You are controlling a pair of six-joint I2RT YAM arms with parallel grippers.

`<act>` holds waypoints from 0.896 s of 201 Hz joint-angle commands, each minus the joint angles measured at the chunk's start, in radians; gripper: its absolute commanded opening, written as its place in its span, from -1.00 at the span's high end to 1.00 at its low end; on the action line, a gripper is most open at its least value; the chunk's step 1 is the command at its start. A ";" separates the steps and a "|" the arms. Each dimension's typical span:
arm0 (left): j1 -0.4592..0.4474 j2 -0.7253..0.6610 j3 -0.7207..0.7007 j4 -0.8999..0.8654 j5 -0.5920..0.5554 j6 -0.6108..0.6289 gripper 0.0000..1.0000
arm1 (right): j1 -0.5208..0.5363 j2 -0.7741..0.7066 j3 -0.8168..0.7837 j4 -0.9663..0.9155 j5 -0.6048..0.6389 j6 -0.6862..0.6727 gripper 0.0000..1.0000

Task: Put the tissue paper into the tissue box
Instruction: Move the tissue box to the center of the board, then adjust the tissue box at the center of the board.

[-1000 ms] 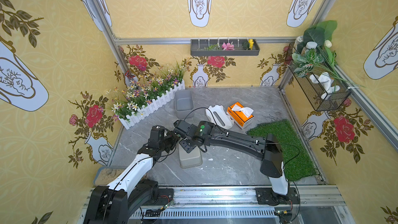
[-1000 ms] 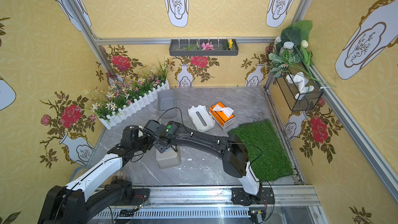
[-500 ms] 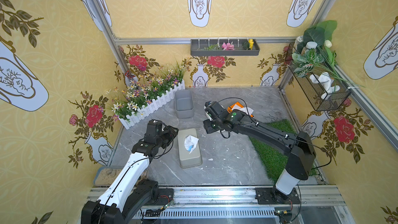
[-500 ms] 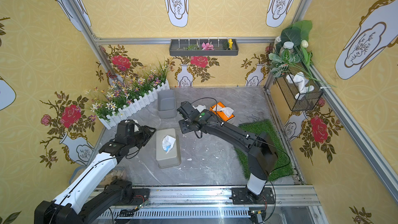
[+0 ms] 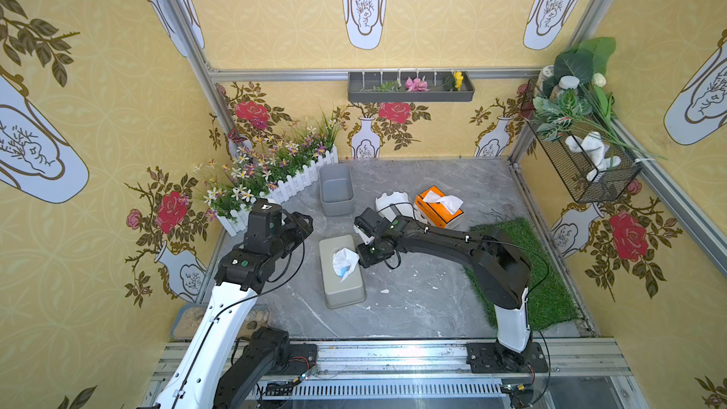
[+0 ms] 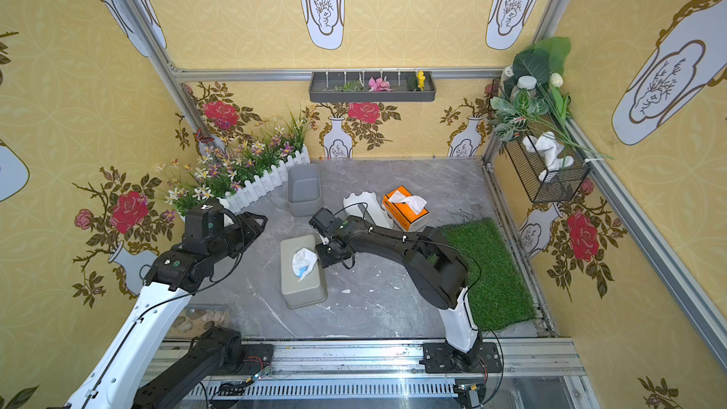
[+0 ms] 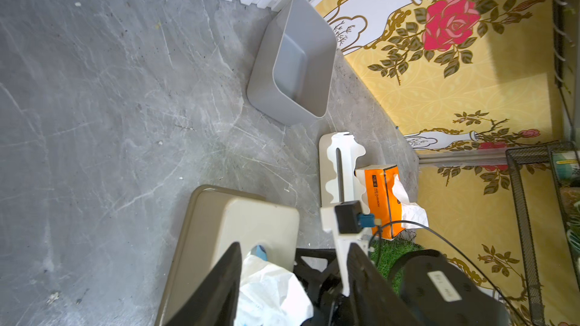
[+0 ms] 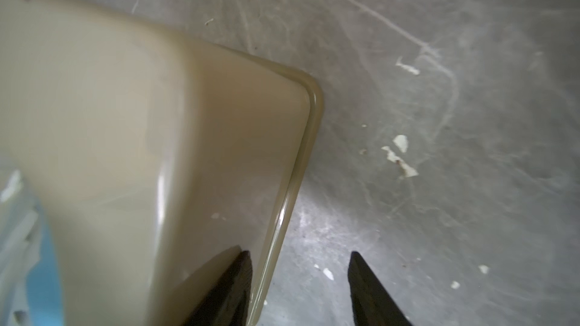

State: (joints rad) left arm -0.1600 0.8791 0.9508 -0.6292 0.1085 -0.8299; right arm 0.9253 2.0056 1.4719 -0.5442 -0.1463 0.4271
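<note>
A beige tissue box lies on the grey floor, seen in both top views. White tissue paper with a blue patch sticks up out of its top slot. My right gripper is low at the box's right side, beside the tissue. It is open and holds nothing. In the right wrist view one finger is over the box's wall and the other over the floor. My left gripper hangs open above and left of the box, and the tissue paper shows below it.
An orange tissue pack and a white holder stand behind the right arm. A grey bin sits by the white flower fence. Green turf covers the right side. Small paper scraps lie on the floor.
My right arm swung from the back centre back down to the box's right side and its jaws narrowed a little. The left gripper drew back from the box and opened slightly.
</note>
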 commanded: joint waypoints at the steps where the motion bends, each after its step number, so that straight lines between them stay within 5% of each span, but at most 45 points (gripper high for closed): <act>1: 0.000 0.038 0.057 -0.022 -0.021 0.037 -0.13 | 0.037 0.037 0.014 0.084 -0.090 0.066 0.07; 52: 0.009 0.214 0.213 0.040 0.010 0.103 -0.16 | 0.055 0.147 0.135 0.102 -0.142 0.115 0.26; 86: 0.075 0.317 0.254 0.153 0.110 0.015 -0.17 | 0.067 0.198 0.199 0.094 -0.169 0.143 0.29; 137: 0.065 0.456 0.305 0.163 0.174 0.014 -0.18 | 0.008 -0.053 -0.145 0.095 -0.061 0.062 0.28; 180: 0.059 0.621 0.395 0.166 0.183 -0.030 -0.23 | 0.148 -0.076 -0.211 0.176 -0.139 -0.103 0.34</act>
State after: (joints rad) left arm -0.0990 1.4296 1.3083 -0.4854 0.2657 -0.8249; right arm 1.0138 1.9251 1.2663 -0.4412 -0.2428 0.4381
